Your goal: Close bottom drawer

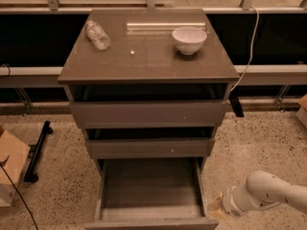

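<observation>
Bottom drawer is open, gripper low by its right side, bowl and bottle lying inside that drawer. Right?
Not quite. The camera view shows the bowl and bottle on the cabinet top, not inside the drawer. The rest holds: the bottom drawer is open and the gripper is low by its right side.
</observation>
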